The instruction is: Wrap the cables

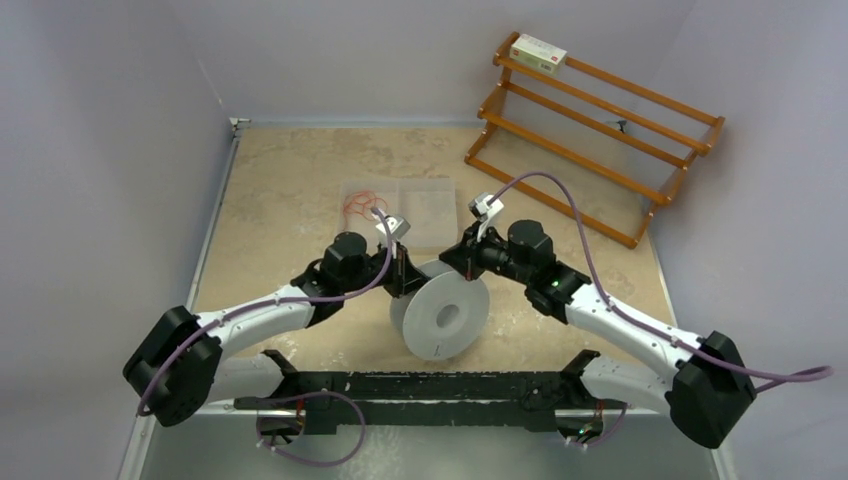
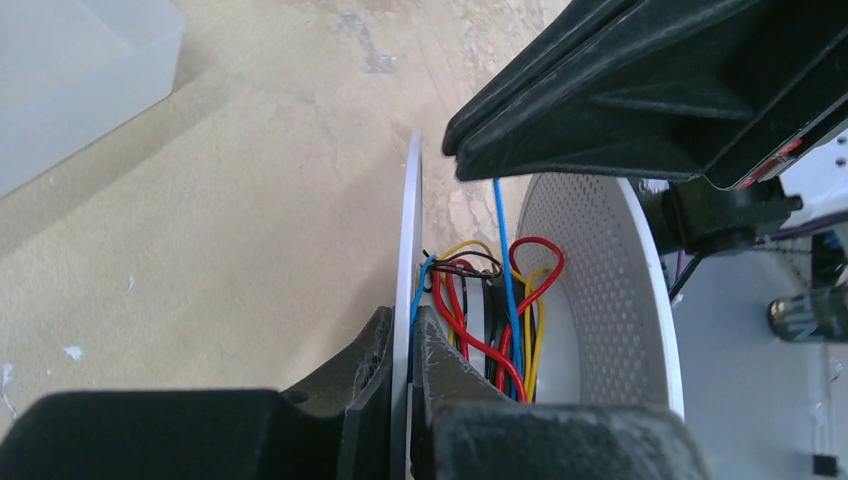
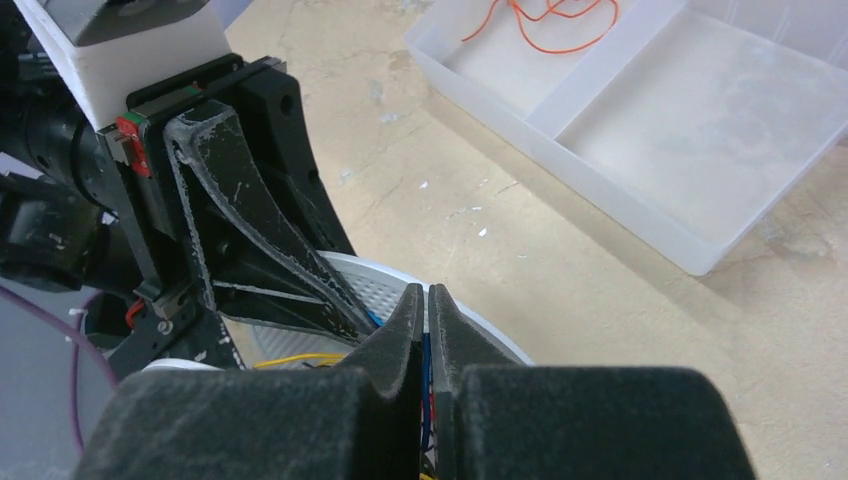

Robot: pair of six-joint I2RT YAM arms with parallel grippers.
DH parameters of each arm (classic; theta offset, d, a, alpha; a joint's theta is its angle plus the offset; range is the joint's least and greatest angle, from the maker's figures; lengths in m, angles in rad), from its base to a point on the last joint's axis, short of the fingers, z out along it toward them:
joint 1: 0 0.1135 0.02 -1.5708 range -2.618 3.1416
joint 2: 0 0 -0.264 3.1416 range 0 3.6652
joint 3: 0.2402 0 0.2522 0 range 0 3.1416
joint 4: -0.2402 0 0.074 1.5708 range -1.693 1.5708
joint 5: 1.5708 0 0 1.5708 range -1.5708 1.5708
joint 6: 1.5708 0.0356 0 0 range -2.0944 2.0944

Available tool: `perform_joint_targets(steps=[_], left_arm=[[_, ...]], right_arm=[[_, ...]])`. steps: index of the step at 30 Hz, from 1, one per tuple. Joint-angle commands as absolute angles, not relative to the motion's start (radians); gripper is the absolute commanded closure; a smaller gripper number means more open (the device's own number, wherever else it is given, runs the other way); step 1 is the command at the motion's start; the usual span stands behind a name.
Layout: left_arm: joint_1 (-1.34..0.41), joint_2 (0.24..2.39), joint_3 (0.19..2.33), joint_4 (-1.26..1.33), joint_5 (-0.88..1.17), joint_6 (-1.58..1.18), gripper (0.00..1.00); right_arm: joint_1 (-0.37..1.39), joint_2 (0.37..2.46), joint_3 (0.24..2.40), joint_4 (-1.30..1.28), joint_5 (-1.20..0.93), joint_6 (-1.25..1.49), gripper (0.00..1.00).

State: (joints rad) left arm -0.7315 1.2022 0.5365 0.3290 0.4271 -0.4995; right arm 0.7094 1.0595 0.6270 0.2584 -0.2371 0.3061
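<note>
A white spool [image 1: 445, 315] stands on edge between the arms. My left gripper [image 1: 402, 274] is shut on its thin near flange [image 2: 412, 200], one finger on each side, in the left wrist view [image 2: 408, 325]. Red, yellow, black and blue cables [image 2: 500, 320] lie wound on the hub. My right gripper [image 1: 455, 256] is shut on a blue cable [image 3: 425, 380], in the right wrist view [image 3: 426, 297]. That blue cable [image 2: 505, 250] runs taut from the right gripper [image 2: 452, 152] down to the hub. Loose red-orange cables [image 1: 362, 205] lie in a clear tray [image 1: 430, 190].
The clear two-compartment tray [image 3: 560, 165] sits just behind the spool, orange cables [image 3: 545, 30] in its left compartment. A wooden rack [image 1: 590, 130] with a small box [image 1: 538, 52] stands at the back right. Grey walls close in on the tan tabletop.
</note>
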Motion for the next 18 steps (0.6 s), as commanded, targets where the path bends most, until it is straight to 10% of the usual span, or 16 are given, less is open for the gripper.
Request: perform_joint_targets(steps=[1,18], left_arm=[[-0.684,1.224,0.482,0.502,0.424,-0.64,1.0],[-0.644,1.355,0.365,0.724,0.387,-0.738,0.94]], right_arm=[[0.647,1.144,0.618,0.207,-0.253,0.249,1.0],[0.555,1.385,0.68,0.266,-0.373,0.234,0.97]])
